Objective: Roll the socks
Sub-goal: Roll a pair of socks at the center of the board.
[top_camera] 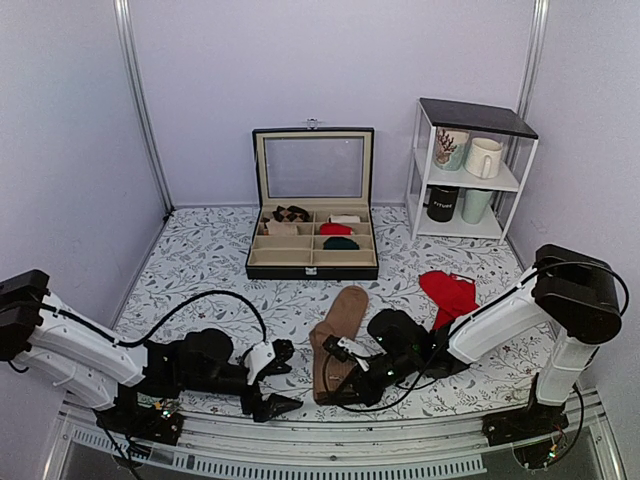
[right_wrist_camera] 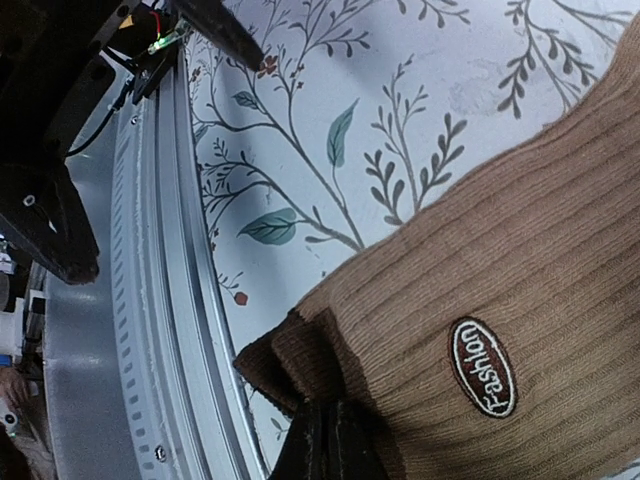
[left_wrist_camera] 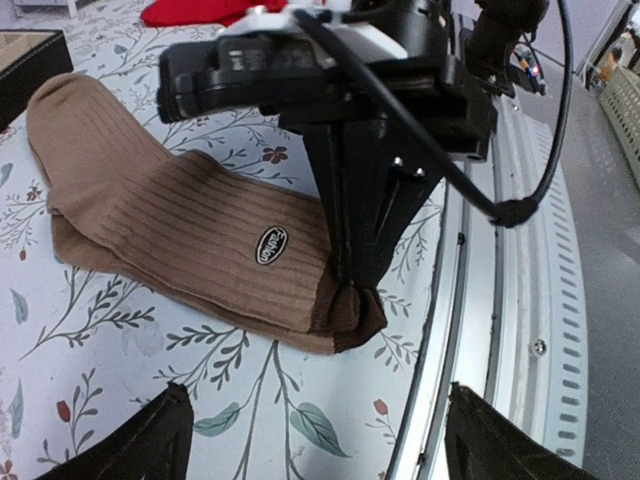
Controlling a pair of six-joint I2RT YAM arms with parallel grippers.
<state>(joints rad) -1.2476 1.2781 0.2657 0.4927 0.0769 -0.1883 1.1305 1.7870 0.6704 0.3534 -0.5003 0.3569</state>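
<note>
Matt ribbed knit socks (left_wrist_camera: 190,230)

**Brown socks in a pinch**

We see the tan-brown ribbed knit socks (right_wrist_camera: 520,260) lying flat on the white table cover with leaves and flowers (right_wrist_camera: 400,90). A dark oval patch (right_wrist_camera: 483,367) on them says "Fashion". Our black right gripper (right_wrist_camera: 322,415) squeezes their darker bunched end. A silver metal rail (right_wrist_camera: 165,300) runs just beside it.
</note>
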